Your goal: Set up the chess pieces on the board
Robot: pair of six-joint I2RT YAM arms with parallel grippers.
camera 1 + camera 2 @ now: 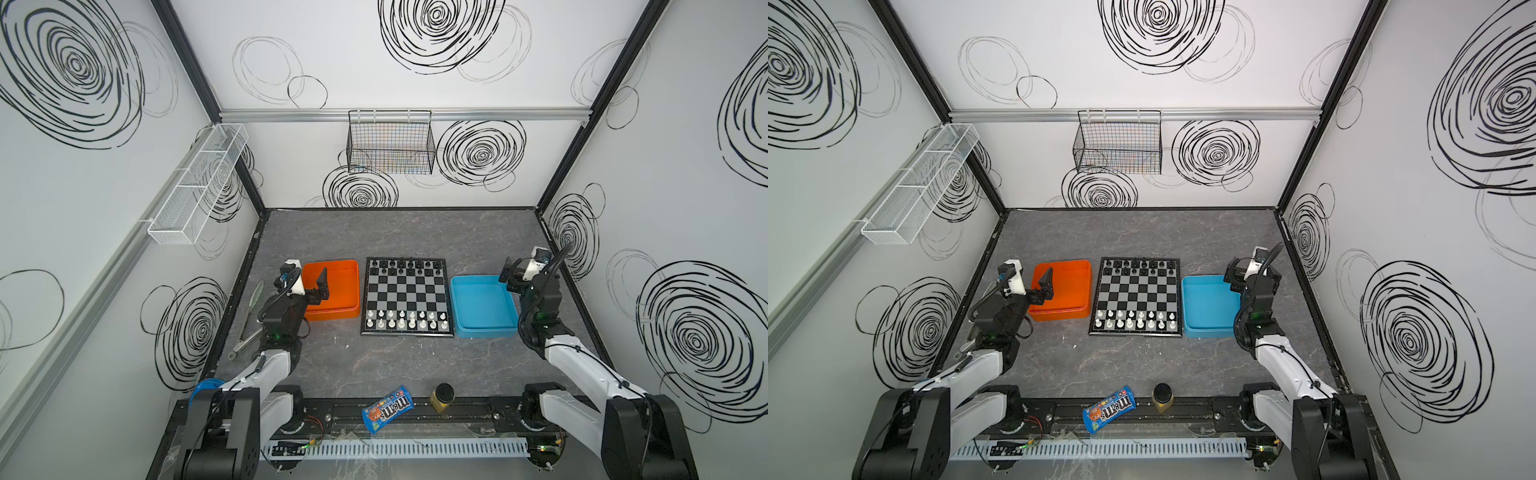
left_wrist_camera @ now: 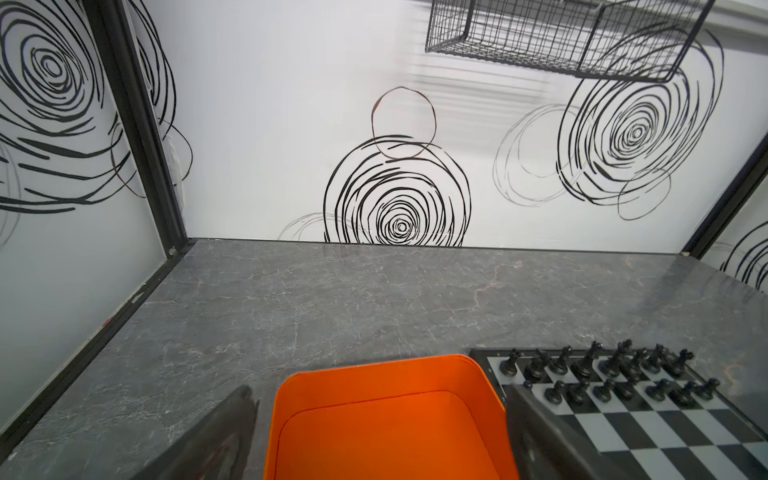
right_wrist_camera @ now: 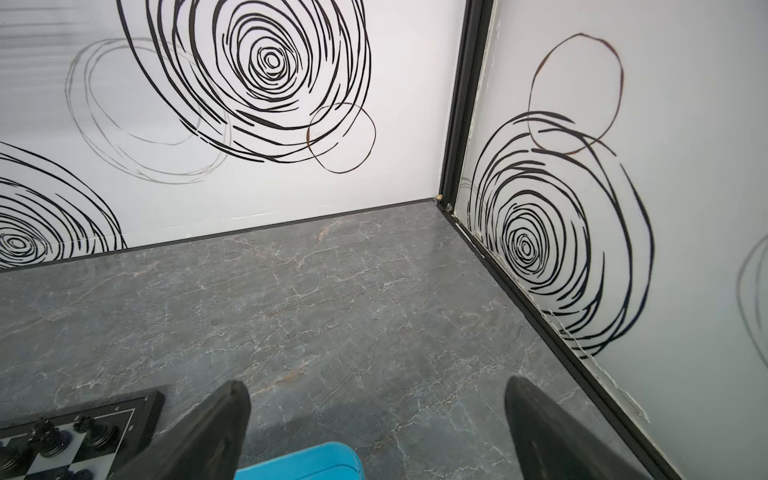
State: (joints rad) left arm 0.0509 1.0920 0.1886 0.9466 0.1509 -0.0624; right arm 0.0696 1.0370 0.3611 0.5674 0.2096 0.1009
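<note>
**Desk:** Where is the board on your screens?

**Me:** I see the board [image 1: 405, 297] lying flat in the middle of the counter [image 1: 374, 232]. It sits between the orange tray [image 1: 345, 291] and the blue tray [image 1: 482, 307], just beside each. The black men [image 1: 405, 266] stand upright in the two rows on the far side. The white men [image 1: 405, 321] stand in the two rows nearest the arms. They are too small for me to name each one in the top views.

**Desk:** And your pincers?

**Me:** My left pincer [image 2: 378, 399] hangs over the orange tray with its jaws spread wide and nothing between them. In its wrist view the tray's far wall shows in the gap, with the black men just off to the side. My right pincer [image 3: 378, 390] hangs over the far right corner of the blue tray. Its jaws are also wide apart and hold nothing, and its wrist view shows only bare counter and the tray's corner in the gap.

**Desk:** Anything else on the counter?

**Me:** A blue candy bag [image 1: 387, 409] and a small jar [image 1: 442, 397] with a dark lid lie by the arm bases, well apart from the board.
</note>
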